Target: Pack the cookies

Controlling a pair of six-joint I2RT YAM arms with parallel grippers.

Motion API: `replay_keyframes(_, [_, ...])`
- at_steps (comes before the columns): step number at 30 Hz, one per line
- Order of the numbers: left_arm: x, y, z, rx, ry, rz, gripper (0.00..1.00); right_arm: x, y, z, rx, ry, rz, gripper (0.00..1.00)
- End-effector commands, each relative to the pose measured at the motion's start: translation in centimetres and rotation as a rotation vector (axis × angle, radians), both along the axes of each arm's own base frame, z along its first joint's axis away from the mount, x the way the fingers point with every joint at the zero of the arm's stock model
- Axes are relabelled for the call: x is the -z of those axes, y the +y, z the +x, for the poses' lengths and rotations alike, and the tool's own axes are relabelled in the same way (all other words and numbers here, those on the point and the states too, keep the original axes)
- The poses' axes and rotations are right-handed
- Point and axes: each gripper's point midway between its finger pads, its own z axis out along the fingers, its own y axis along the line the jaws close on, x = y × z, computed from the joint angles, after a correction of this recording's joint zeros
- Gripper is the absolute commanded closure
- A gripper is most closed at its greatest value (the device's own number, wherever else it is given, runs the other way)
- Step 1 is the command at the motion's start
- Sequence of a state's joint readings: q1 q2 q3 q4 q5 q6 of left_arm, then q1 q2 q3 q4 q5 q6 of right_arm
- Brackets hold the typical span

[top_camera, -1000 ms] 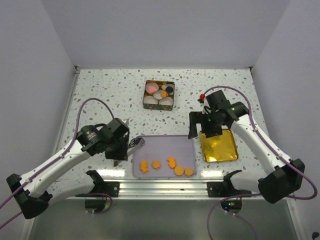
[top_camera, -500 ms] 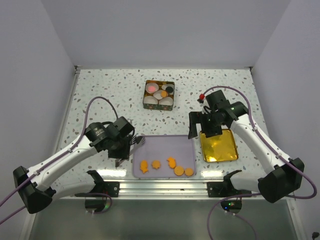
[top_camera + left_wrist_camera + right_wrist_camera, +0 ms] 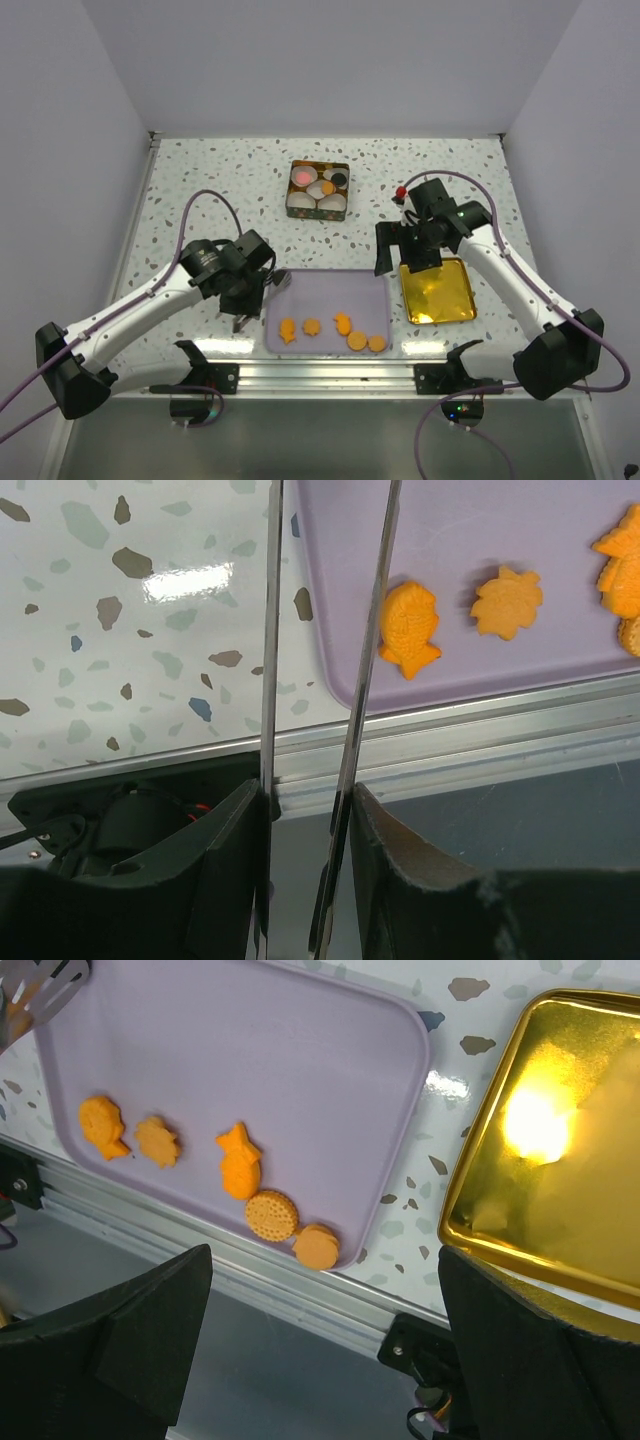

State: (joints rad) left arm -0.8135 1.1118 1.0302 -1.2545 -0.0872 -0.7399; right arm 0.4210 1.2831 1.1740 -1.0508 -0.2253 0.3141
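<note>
Five orange cookies lie along the near side of the purple tray (image 3: 330, 290): a fish (image 3: 287, 331), a star (image 3: 312, 327), a second fish (image 3: 342, 323) and two rounds (image 3: 357, 341) (image 3: 377, 343). The left wrist view shows the fish (image 3: 408, 628) and star (image 3: 507, 602) just right of the metal tongs (image 3: 360, 680). My left gripper (image 3: 248, 290) (image 3: 305, 810) is shut on the tongs at the tray's left edge. My right gripper (image 3: 408, 258) (image 3: 325, 1290) hangs open and empty above the tray's right side. The box (image 3: 319, 189) holds a pink, a black and an orange cookie among white cups.
A gold lid (image 3: 437, 290) (image 3: 560, 1150) lies on the table right of the tray, under the right arm. The aluminium rail (image 3: 330, 372) runs along the near table edge. The tongs' tip (image 3: 40, 985) shows at the tray's far left corner.
My left arm has moved a little right and forward, keeping the tongs at the tray's left edge. The right arm and the cookies have stayed put.
</note>
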Motion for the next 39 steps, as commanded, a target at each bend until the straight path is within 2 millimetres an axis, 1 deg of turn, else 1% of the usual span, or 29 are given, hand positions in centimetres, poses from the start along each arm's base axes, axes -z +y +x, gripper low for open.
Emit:
replay_keyframes(1, [-1.1,0.1,1.2,-0.014,-0.067,0.004,0.59,-1.1,0.7,1.2,-0.024,-0.044,0.015,0.01])
replay_keyframes(3, [-1.4,0.0,1.4,-0.016,-0.08,0.002,0.63,-1.3,0.8,1.3,-0.026,-0.047,0.019,0.01])
replay_keyframes(8, [-2.4,-0.3,2.3,-0.018,-0.113,-0.004,0.67,-1.7,0.9,1.4,-0.028,-0.048,0.021,0.01])
replay_keyframes(14, [-4.5,-1.4,3.6,0.005,-0.159,-0.028,0.72,-1.9,0.4,0.9,-0.02,-0.057,0.014,0.01])
replay_keyframes(19, [-5.6,-2.1,4.7,0.034,-0.182,-0.022,0.72,-2.0,0.0,0.1,-0.003,-0.067,0.014,0.01])
replay_keyframes(20, [-6.3,-2.4,5.0,0.038,-0.195,-0.033,0.72,-2.0,-0.1,0.0,0.0,-0.068,0.014,0.01])
replay_keyframes(22, [-6.6,-2.8,5.5,0.048,-0.201,-0.032,0.72,-1.9,-0.4,-0.3,0.008,-0.068,0.01,0.01])
replay_keyframes(23, [-7.3,-3.2,5.9,0.051,-0.217,-0.043,0.72,-1.9,-0.4,-0.4,0.01,-0.068,0.01,0.01])
replay_keyframes(24, [-7.4,-3.4,6.2,0.061,-0.216,-0.038,0.72,-1.9,-0.5,-0.5,0.013,-0.067,0.01,0.01])
replay_keyframes(25, [-8.0,-3.8,6.6,0.066,-0.23,-0.049,0.72,-2.0,-0.6,-0.7,0.014,-0.069,0.009,0.01])
replay_keyframes(28, [-8.3,-4.4,7.3,0.09,-0.235,-0.039,0.72,-2.4,-0.9,-0.9,0.028,-0.083,0.01,0.01])
replay_keyframes(33, [-9.5,-5.7,9.2,0.117,-0.273,-0.035,0.72,-2.2,-1.6,-1.6,0.042,-0.083,-0.009,0.01])
replay_keyframes(34, [-10.1,-6.1,9.6,0.118,-0.29,-0.043,0.71,-2.3,-1.7,-1.8,0.044,-0.084,-0.013,0.01])
replay_keyframes(36, [-10.0,-6.5,10.5,0.132,-0.296,-0.025,0.71,-2.3,-2.0,-2.1,0.049,-0.089,-0.019,0.01])
replay_keyframes(37, [-10.7,-6.9,10.9,0.136,-0.311,-0.031,0.71,-2.3,-2.1,-2.3,0.051,-0.088,-0.021,0.01])
replay_keyframes(38, [-10.3,-7.1,11.6,0.142,-0.308,-0.008,0.7,-2.5,-2.3,-2.4,0.053,-0.095,-0.022,0.01])
replay_keyframes(39, [-10.4,-7.3,11.9,0.148,-0.309,-0.001,0.7,-2.5,-2.4,-2.5,0.056,-0.096,-0.027,0.01])
